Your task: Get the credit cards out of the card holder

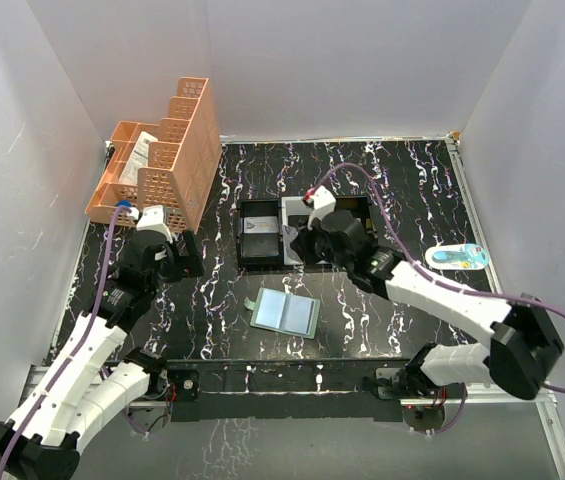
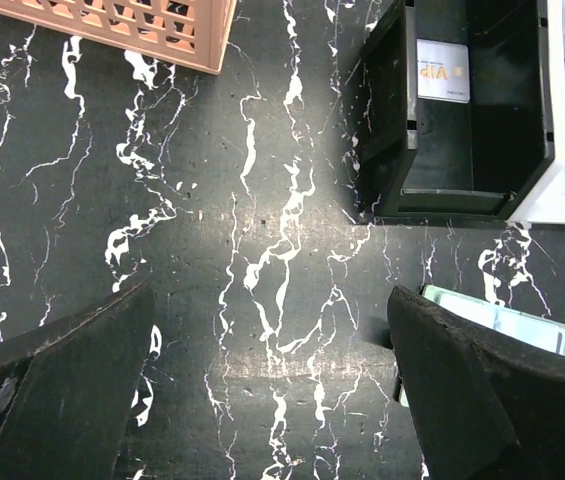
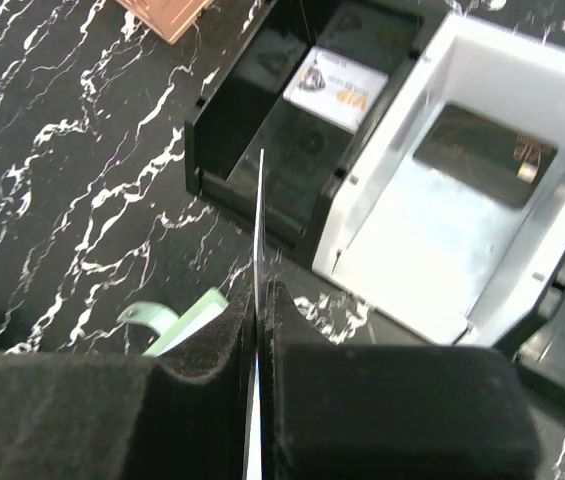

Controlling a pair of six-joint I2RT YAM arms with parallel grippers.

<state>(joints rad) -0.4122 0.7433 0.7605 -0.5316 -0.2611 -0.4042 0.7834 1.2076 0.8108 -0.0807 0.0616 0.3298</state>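
The card holder [image 1: 285, 313] lies open and flat on the black marble table, its pale blue-grey inside facing up. In the right wrist view its pale green corner [image 3: 187, 318] shows just left of the fingers. My right gripper [image 3: 260, 300] is shut on a thin credit card [image 3: 261, 220], seen edge-on. It hangs over the tray's white middle compartment. Another card [image 3: 340, 75] lies inside the left black compartment. My left gripper [image 2: 272, 390] stands wide open and holds nothing, well above bare table, with the card holder's edge [image 2: 507, 318] beside its right finger.
The black-and-white tray [image 1: 307, 208] stands at mid table behind the card holder. An orange lattice organiser [image 1: 177, 150] fills the back left corner. A small blue-and-white object [image 1: 457, 256] lies at the right. White walls enclose the table.
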